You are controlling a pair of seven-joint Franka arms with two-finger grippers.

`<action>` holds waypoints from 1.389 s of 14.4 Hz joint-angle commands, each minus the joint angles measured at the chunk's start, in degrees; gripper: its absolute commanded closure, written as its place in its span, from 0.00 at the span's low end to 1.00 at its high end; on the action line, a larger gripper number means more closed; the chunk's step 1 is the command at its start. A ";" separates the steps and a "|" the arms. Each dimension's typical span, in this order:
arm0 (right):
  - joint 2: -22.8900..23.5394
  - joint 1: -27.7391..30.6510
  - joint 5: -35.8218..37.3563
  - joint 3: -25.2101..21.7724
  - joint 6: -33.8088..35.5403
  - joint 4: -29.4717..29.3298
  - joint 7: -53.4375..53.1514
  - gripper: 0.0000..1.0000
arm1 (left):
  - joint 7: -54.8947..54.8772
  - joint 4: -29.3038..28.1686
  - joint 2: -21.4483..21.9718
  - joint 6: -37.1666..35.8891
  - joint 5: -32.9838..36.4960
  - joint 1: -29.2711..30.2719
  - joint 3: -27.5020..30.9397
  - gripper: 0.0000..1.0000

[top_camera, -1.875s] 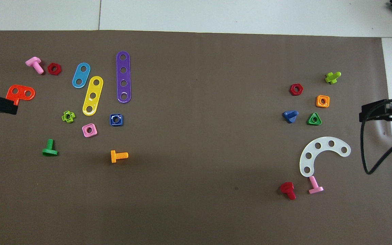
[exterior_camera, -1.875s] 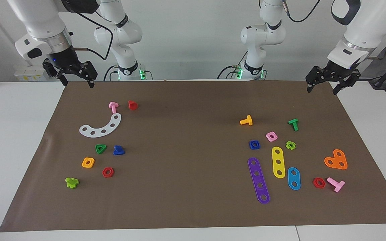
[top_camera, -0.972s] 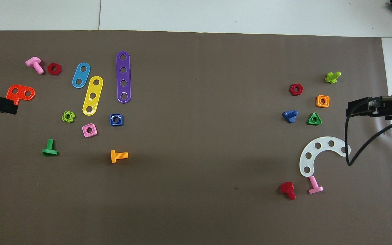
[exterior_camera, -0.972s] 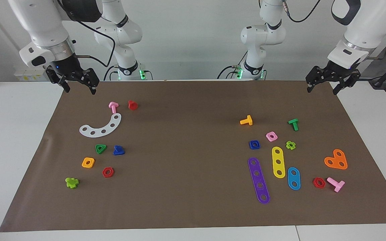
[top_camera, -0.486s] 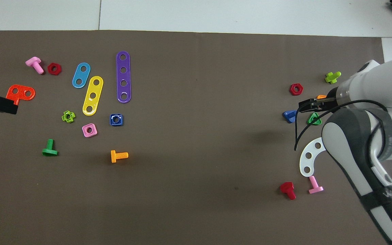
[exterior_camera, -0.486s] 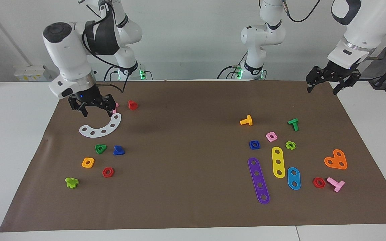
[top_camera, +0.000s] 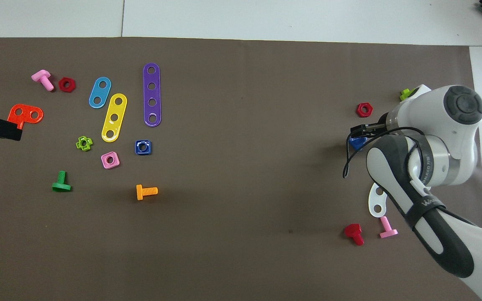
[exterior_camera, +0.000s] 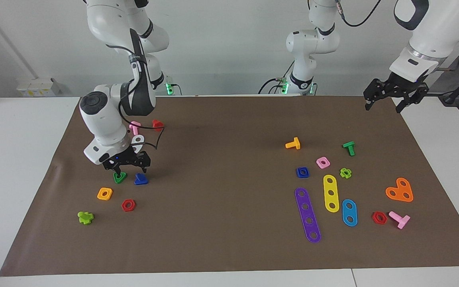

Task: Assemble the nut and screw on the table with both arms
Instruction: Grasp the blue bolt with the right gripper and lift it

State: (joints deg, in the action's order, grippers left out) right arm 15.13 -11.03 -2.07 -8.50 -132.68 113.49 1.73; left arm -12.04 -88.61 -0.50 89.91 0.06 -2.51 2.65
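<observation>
The dark blue square nut [exterior_camera: 302, 172] lies flat on the brown mat [exterior_camera: 229, 223] toward the left arm's end, beside a pink square nut [exterior_camera: 322, 162]; it also shows in the overhead view [top_camera: 143, 147]. The dark blue screw [exterior_camera: 141, 179] lies toward the right arm's end, beside a green triangular nut [exterior_camera: 119, 177]. My right gripper [exterior_camera: 130, 169] is open and low, just over these two pieces; in the overhead view the right gripper [top_camera: 362, 133] partly covers the screw [top_camera: 355, 143]. My left gripper [exterior_camera: 385, 105] is open and waits, raised over the mat's edge by its base.
Near the screw lie an orange square nut [exterior_camera: 104, 193], a red hex nut [exterior_camera: 128, 205], a lime piece [exterior_camera: 85, 217] and a white curved strip [top_camera: 375, 201]. Near the nut lie purple [exterior_camera: 307, 214], yellow [exterior_camera: 331, 193] and blue [exterior_camera: 349, 212] strips, and an orange bolt [exterior_camera: 293, 144].
My right arm has swung down from the mat's corner by its base, over the white curved strip, to just above the green nut and blue screw. The left arm has not moved.
</observation>
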 commanded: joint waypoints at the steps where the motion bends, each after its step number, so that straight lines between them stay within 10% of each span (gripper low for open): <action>1: 2.36 -0.05 -1.62 0.24 -3.64 0.51 2.05 0.00 | -0.53 -0.43 0.67 -0.70 -0.85 0.84 -0.45 0.00; 5: 3.24 -0.14 -1.71 0.24 -3.64 1.12 2.05 0.05 | -0.53 -0.43 0.67 -0.78 -0.85 0.84 -0.45 0.00; 9: 3.24 -0.22 -1.71 0.32 -3.73 1.03 2.14 0.51 | -0.53 -0.43 0.67 -0.78 -0.85 0.93 -0.45 0.00; 16: 3.24 -0.22 -1.71 0.68 -3.64 1.12 2.14 1.00 | -0.53 -0.43 0.67 -0.78 -0.85 0.93 -0.45 0.00; 20: 3.07 -0.14 -1.71 0.76 -2.94 0.60 1.79 1.00 | -0.53 -0.43 0.67 -0.78 -0.85 0.84 -0.45 0.00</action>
State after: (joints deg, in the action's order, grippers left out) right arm 18.92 -11.63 -2.18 -8.11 -135.56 113.88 1.73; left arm -12.04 -88.61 -0.50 89.90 0.06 -2.51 2.65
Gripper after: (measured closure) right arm 0.811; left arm 0.000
